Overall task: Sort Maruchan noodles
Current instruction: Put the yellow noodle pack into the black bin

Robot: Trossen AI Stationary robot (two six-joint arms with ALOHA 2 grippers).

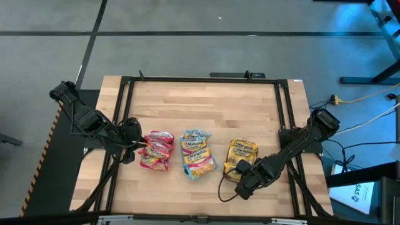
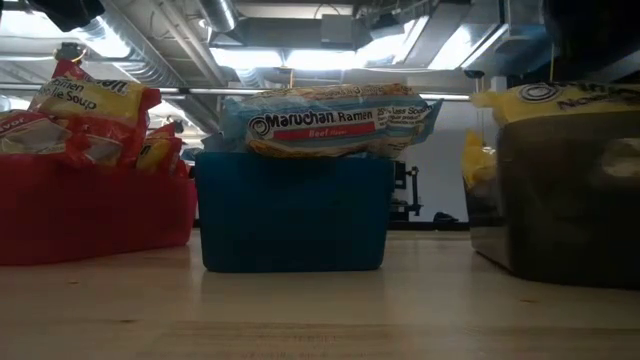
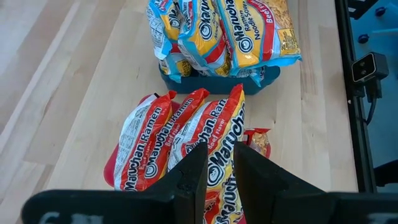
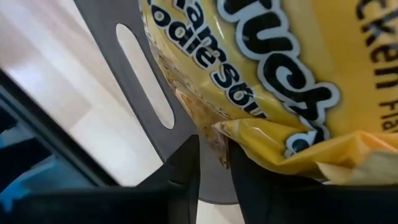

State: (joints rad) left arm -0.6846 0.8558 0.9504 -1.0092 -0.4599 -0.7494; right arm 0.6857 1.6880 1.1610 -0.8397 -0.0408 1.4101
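Three heaps of Maruchan packets lie in a row on the table. The red packets [image 1: 157, 150] lie in a red tray [image 2: 90, 215], the blue-edged packets [image 1: 197, 153] in a blue tray [image 2: 290, 215], and the yellow packets [image 1: 242, 155] in a dark grey tray [image 2: 570, 200]. My left gripper [image 1: 135, 149] is at the left edge of the red heap, part open above the red packets [image 3: 217, 143]. My right gripper [image 1: 240, 172] is at the near edge of the yellow heap, part open at a yellow packet [image 4: 298, 81]. My left gripper has nothing between its two fingers [image 3: 193, 177]. It comes from the table's left side, slanting down. The red packets lie below it in the heap. My right gripper is opening its two fingers at the yellow packet's crimped edge [image 4: 225, 138]. It comes from the table's near right side, low over the tray. The packet's body lies over the dark grey tray's wall [image 4: 143, 93].
A black metal frame [image 1: 200, 79] runs around the wooden table top. Bare wood lies behind the heaps [image 1: 200, 106] and in front of them. A black cable [image 1: 224, 190] curls on the table by my right gripper.
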